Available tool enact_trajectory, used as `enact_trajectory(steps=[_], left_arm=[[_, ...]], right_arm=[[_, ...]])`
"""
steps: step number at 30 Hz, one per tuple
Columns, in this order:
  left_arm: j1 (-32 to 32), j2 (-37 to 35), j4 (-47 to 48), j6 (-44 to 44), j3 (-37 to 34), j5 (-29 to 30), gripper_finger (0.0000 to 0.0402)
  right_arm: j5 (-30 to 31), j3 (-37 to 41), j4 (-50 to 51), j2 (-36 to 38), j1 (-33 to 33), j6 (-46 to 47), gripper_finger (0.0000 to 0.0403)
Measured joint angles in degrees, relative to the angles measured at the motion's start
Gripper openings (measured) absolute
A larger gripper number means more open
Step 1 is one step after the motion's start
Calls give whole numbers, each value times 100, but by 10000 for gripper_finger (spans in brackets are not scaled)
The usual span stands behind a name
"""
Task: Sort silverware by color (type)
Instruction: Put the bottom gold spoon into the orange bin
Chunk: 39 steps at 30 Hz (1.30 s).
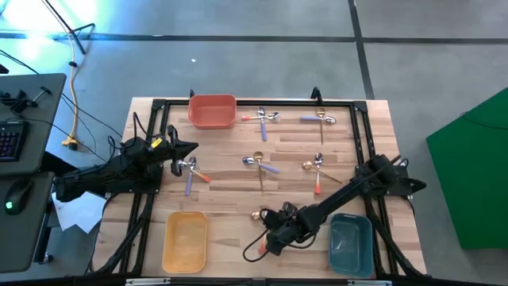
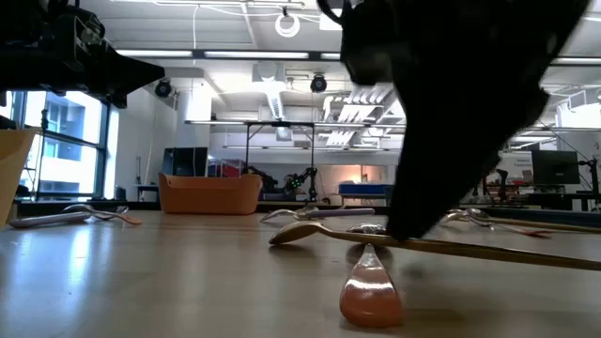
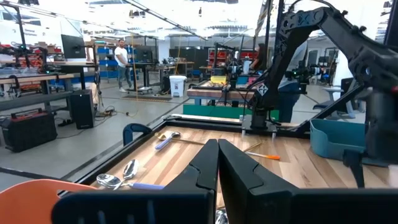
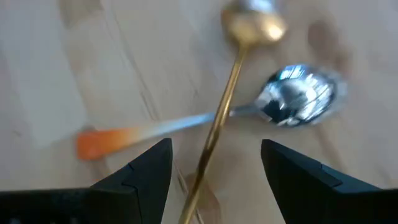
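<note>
At the left we see the yellow bin (image 1: 185, 241) near, the red bin (image 1: 212, 110) far, and our left gripper (image 1: 188, 147) pressed together above a purple-handled spoon (image 1: 189, 176). Rightward, our right gripper (image 4: 214, 171) stands spread over a gold spoon (image 4: 231, 81) crossing an orange-handled spoon (image 4: 273, 106), beside the teal bin (image 1: 351, 243).
</note>
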State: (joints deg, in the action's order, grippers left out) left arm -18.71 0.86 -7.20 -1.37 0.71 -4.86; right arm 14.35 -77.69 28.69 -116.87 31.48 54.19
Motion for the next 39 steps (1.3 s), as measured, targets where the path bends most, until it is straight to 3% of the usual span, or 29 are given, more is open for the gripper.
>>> enact_trajectory(steps=[6,16,24,39], left_arm=[[-1,0,-11,-60,0,-2,3],[-1,0,-9,-142,0,-11,3],[-1,0,-11,-195,0,-11,3],[-1,0,-3,-332,0,-7,3]], right_arm=[[18,-15,50,-143,-6,264,213],[-146,-20,428,-143,-71,487,88],[-368,-13,513,-145,-204,382,27],[-48,-166,707,256,-162,127,14]])
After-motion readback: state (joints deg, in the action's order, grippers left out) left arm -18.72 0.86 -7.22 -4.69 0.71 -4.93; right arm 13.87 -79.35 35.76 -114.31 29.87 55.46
